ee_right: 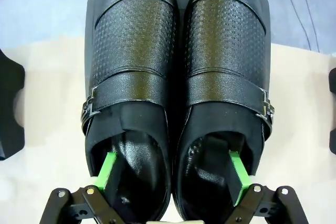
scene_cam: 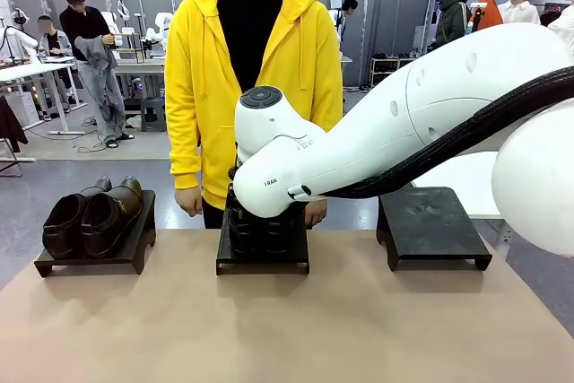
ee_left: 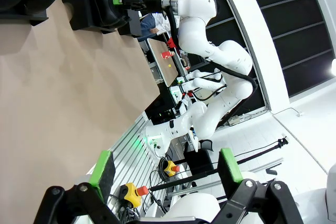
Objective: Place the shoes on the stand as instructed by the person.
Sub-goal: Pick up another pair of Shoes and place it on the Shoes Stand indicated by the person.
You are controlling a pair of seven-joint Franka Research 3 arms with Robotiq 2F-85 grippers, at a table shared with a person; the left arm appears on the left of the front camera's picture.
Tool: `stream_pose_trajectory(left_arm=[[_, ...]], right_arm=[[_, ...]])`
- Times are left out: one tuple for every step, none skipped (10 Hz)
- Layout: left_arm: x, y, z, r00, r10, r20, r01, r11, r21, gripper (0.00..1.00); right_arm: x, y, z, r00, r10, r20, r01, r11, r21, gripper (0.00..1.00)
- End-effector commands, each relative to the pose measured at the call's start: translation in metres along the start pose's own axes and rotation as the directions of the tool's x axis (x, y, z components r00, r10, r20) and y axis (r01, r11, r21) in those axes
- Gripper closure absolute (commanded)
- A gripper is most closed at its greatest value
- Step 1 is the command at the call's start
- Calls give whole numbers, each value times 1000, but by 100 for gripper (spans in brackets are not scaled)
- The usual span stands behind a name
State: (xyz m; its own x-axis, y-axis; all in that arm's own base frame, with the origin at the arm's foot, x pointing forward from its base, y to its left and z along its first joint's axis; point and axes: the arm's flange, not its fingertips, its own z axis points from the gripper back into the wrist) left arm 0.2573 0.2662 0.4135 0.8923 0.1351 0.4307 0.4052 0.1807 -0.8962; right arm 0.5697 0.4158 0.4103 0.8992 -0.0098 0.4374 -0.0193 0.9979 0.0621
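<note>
Two pairs look placed: you see one pair of shoes (scene_cam: 94, 213) on the stand (scene_cam: 90, 253) at lower left, the other (ee_right: 176, 77) on the middle stand (scene_cam: 263, 257), where your right pincer (ee_right: 173, 182) stands open, fingers inside them, not yet withdrawn.

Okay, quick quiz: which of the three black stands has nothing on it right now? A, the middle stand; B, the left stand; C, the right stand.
C: in the front view the right stand has a bare top, while one pair of shoes sits on the left stand and another pair on the middle stand.
</note>
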Motion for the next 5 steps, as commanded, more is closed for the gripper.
stream_pose_trajectory(left_arm=[[-3,-2,-1,1000,-21,3,21,1000,-6,0],[-3,-2,-1,1000,-21,3,21,1000,-6,0],[-3,-2,-1,1000,-21,3,21,1000,-6,0],[-3,-2,-1,1000,-21,3,21,1000,-6,0],[-3,-2,-1,1000,-21,3,21,1000,-6,0]], right_arm=[[0,0,0,1000,-2,1,2,1000,1,0],[0,0,0,1000,-2,1,2,1000,1,0],[0,0,0,1000,-2,1,2,1000,1,0],[0,0,0,1000,-2,1,2,1000,1,0],[0,0,0,1000,-2,1,2,1000,1,0]])
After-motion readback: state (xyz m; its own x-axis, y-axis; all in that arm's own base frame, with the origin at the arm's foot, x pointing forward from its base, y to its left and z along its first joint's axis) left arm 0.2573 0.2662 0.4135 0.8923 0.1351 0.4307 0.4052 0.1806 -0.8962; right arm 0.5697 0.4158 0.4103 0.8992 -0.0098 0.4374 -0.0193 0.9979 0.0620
